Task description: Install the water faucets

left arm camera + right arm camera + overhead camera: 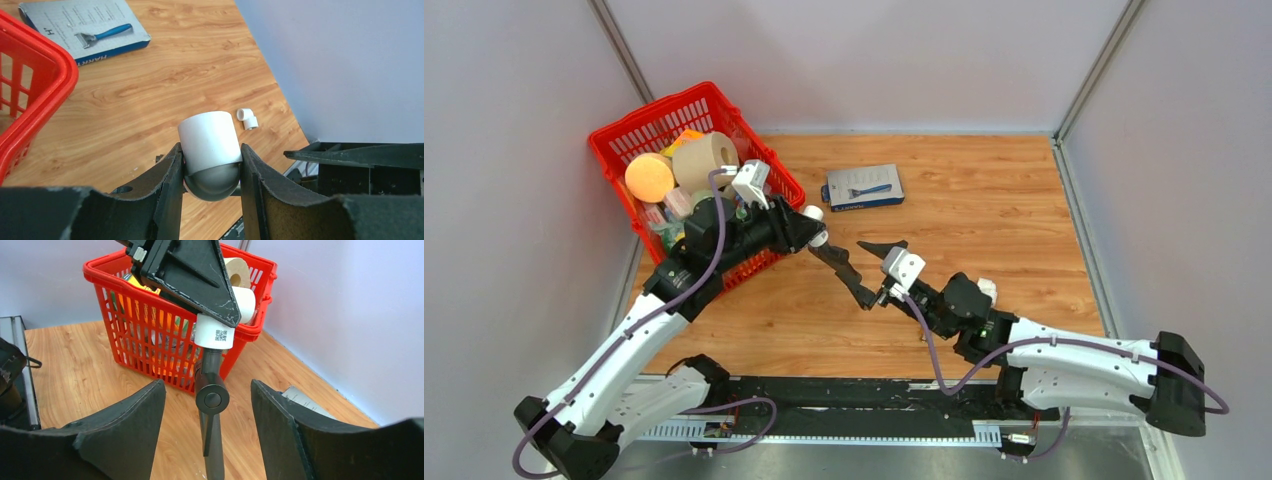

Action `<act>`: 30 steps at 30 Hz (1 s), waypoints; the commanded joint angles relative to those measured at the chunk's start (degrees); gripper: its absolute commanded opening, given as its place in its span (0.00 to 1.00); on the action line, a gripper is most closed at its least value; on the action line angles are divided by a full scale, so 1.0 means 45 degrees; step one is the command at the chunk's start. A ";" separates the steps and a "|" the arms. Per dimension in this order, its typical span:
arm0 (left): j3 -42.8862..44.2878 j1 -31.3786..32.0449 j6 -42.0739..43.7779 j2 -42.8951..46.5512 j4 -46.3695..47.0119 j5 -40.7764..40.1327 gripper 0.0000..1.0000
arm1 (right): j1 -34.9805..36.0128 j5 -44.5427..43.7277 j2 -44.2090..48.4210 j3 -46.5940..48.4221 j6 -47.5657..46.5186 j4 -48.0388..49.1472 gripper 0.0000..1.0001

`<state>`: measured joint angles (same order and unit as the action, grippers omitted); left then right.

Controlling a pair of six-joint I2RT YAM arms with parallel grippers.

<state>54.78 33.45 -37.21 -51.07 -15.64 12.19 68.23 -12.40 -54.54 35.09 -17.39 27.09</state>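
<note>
The red basket [624,135] sits at ten o'clock on the table [984,200]. The left gripper [212,165] clenches the white-capped head of the water faucet [210,370], whose dark tube runs toward five o'clock between the right gripper's [205,390] released fingers [125,430]. Closing off-centre could lever it loose.

Bright, even light; blurred near foreground.
</note>
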 commanded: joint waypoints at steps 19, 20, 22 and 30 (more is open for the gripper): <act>0.0014 0.0008 -0.0693 0.0607 0.3394 0.3323 0.00 | -0.3343 0.4064 -0.0945 -0.0005 0.2906 0.1050 0.48; -0.0045 0.0008 -0.0812 0.0587 0.3784 0.3579 0.00 | -0.3500 0.4162 -0.1042 -0.0005 0.2945 0.1089 0.45; -0.0084 0.0008 -0.1144 0.0470 0.4353 0.4398 0.00 | -0.3734 0.4318 -0.1296 0.0073 0.2965 0.1186 0.39; 0.0012 0.0008 -0.1032 0.0645 0.3894 0.3822 0.00 | -0.4146 0.3774 -0.2469 0.0599 0.2614 0.1188 0.34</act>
<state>52.23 33.67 -41.39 -50.28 -2.87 29.89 49.78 6.00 -64.77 35.03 -5.58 32.77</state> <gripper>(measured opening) 0.459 0.322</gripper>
